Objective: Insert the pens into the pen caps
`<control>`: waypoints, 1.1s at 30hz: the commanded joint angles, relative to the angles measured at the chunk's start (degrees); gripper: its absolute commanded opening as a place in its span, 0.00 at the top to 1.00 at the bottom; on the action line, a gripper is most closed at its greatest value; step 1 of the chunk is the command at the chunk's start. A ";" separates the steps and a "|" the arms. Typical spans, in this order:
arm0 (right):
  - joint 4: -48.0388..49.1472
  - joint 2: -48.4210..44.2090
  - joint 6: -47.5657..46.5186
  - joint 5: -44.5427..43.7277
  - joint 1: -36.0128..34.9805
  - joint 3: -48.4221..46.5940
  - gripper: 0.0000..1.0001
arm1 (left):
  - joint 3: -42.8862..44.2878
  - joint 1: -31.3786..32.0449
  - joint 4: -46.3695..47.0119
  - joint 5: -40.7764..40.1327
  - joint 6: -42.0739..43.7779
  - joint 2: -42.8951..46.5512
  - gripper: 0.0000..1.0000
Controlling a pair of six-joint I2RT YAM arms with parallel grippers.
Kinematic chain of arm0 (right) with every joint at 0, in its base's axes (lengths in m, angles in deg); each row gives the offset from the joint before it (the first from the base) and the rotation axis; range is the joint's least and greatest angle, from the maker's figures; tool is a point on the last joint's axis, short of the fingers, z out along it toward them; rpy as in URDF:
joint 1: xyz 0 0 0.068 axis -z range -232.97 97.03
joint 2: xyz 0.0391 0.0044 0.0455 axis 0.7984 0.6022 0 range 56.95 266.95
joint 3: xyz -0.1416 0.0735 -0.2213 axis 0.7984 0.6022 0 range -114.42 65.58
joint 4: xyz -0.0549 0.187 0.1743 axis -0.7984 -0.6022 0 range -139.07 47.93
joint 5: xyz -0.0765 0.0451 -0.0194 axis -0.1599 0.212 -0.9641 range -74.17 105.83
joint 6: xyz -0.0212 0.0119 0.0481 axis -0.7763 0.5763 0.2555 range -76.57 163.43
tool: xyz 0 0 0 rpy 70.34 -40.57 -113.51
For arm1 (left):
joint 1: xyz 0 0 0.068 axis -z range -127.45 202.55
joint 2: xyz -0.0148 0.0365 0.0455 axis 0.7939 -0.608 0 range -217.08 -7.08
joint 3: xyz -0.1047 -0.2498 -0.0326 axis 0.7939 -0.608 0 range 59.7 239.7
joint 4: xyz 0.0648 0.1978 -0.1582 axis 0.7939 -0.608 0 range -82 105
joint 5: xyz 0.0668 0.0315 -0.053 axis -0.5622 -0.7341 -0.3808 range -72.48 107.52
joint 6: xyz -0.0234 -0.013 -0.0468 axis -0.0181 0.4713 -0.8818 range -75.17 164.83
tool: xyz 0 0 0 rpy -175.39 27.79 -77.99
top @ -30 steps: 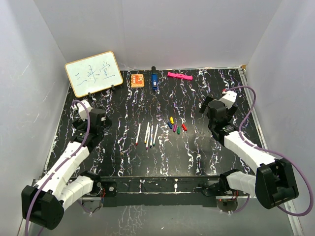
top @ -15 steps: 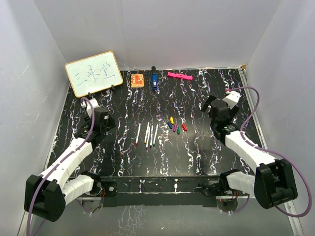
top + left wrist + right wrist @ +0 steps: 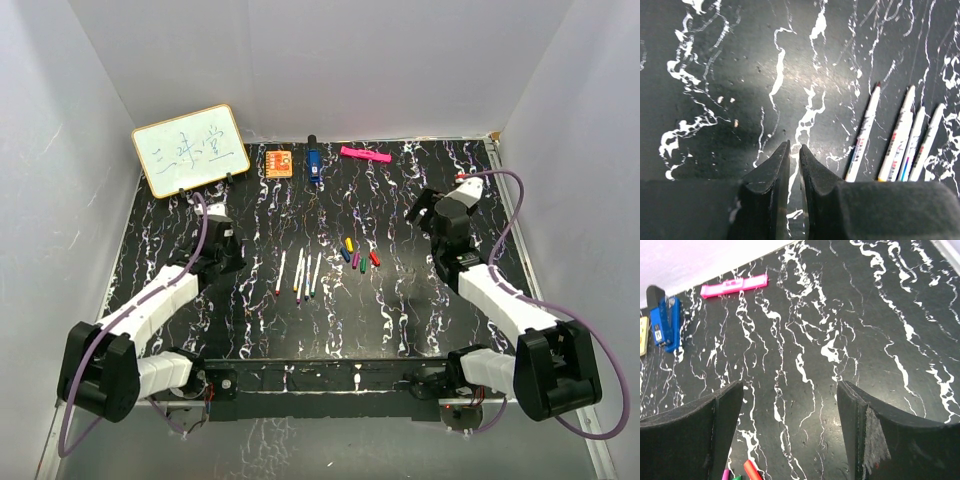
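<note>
Several white-barrelled pens (image 3: 300,272) lie side by side on the black marbled table (image 3: 400,300), left of centre. The left wrist view shows them at the right (image 3: 900,140). A cluster of small coloured pen caps (image 3: 357,255) lies just right of the pens; a red cap (image 3: 752,471) and a pink one peek in at the bottom of the right wrist view. My left gripper (image 3: 230,258) (image 3: 795,147) hovers left of the pens, shut with only a sliver between the fingers and nothing in them. To the right of the caps my right gripper (image 3: 430,210) (image 3: 790,385) stands open and empty.
A whiteboard (image 3: 190,150) leans at the back left. Along the back edge lie an orange spiral notepad (image 3: 279,162), a chunky blue object (image 3: 314,162) (image 3: 662,317) and a flat pink bar (image 3: 364,154) (image 3: 734,286). White walls enclose the table.
My left arm has swung forward and right toward the pens while its jaws closed from wide open. The right gripper has shifted slightly and its jaws have narrowed a little.
</note>
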 commanded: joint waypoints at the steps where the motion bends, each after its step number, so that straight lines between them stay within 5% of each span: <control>1: 1.79 2.74 -0.32 5.28 0.09 -2.03 0.29 | 2.79 1.63 -2.77 4.11 0.84 -0.57 0.87; 13: -5.84 7.83 1.16 8.72 -0.04 -5.30 0.39 | 9.35 7.65 -3.76 2.47 2.65 -12.89 0.84; 26: -5.72 6.00 2.40 10.95 -0.02 -4.79 0.31 | 27.10 10.78 -18.87 5.24 5.67 -30.62 0.65; 33: -5.16 5.55 2.50 9.91 -0.04 -3.46 0.29 | 31.45 12.20 -23.65 3.13 5.92 -35.74 0.64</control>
